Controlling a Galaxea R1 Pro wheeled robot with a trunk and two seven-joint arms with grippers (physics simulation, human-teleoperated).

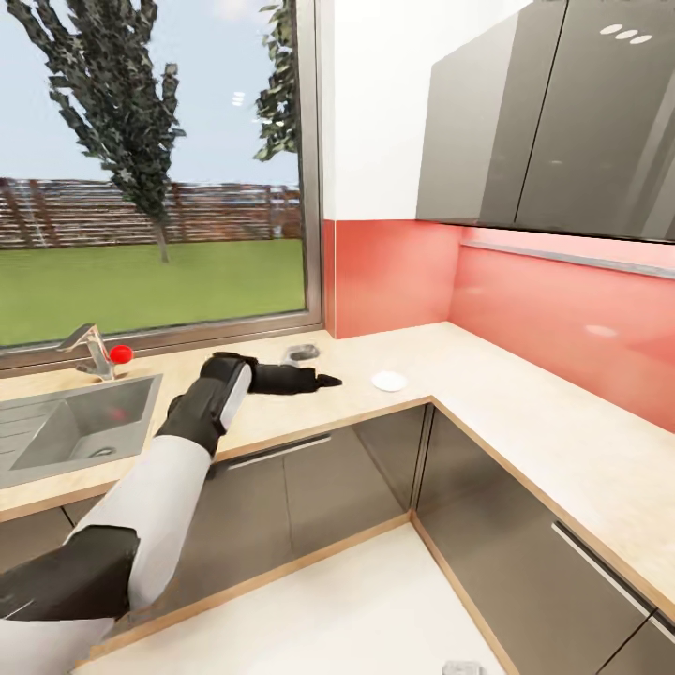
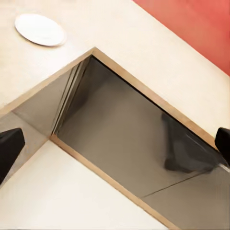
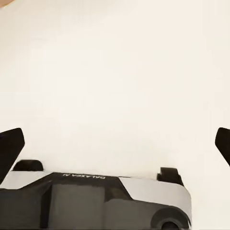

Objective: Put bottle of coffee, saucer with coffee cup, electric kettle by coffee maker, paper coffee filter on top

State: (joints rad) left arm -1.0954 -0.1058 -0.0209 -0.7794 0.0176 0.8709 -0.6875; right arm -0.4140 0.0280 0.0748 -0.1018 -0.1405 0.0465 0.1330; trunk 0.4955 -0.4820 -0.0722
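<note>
The saucer (image 1: 389, 381) is a small flat white plate lying on the light wood-grain kitchen countertop (image 1: 525, 412), near its inner corner. My left gripper (image 1: 319, 380) is held in the air in front of the counter, a short way left of the saucer and not touching it. In the left wrist view the saucer (image 2: 40, 29) lies on the countertop (image 2: 143, 43), and the left gripper (image 2: 115, 143) is open with nothing between its dark fingertips (image 2: 9, 146). My right gripper (image 3: 115, 146) is open too and empty, hanging over pale floor and the robot's base (image 3: 96, 201).
A steel sink (image 1: 80, 422) with a faucet (image 1: 92, 349) and a red knob (image 1: 121, 353) is set in the counter at the left. A small grey fitting (image 1: 302, 352) sits on my left wrist. Dark grey wall cabinets (image 1: 553, 122) hang above the right run of counter.
</note>
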